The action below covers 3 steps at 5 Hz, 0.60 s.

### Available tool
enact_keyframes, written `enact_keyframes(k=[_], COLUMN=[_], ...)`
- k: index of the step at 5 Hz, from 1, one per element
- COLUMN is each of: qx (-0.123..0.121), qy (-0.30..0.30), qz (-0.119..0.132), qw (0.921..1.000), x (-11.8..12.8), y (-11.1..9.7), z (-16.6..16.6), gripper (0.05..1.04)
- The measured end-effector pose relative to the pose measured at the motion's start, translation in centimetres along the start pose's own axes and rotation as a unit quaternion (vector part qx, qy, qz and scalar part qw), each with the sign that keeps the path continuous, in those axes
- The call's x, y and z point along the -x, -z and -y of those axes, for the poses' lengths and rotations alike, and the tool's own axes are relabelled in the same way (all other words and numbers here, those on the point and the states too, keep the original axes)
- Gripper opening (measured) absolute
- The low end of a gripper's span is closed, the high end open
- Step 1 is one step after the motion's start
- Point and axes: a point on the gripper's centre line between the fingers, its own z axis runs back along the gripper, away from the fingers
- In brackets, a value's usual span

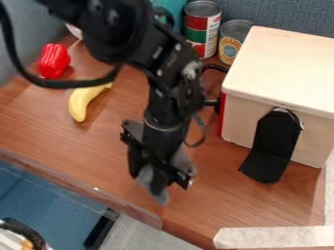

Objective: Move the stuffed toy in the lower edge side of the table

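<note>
Bright light (soft shadows).

A black robot arm (124,29) hangs over a wood-grain counter (78,141) taped (274,237) at one corner, beside a gray fabric panel (293,14), in what appears to be a robotics lab, with cans (203,29) and a banana (83,103) set out.

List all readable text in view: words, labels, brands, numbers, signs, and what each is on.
No text legible enough to quote.
Tall can: print on label, too small to read.
Short can: print on label, too small to read.
Box: no text seen.
Tape: no text seen.
</note>
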Motion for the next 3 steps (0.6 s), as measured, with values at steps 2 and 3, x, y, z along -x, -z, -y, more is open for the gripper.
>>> enact_keyframes(k=[2, 3], qx=[0.007, 0.022], qy=[-0.024, -0.036], qz=[0.034, 0.042], qw=[0.9991, 0.9983], x=[0.2, 0.6], y=[-2.9, -5.4], z=[-1.6, -2.5], gripper=[1.003, 1.001])
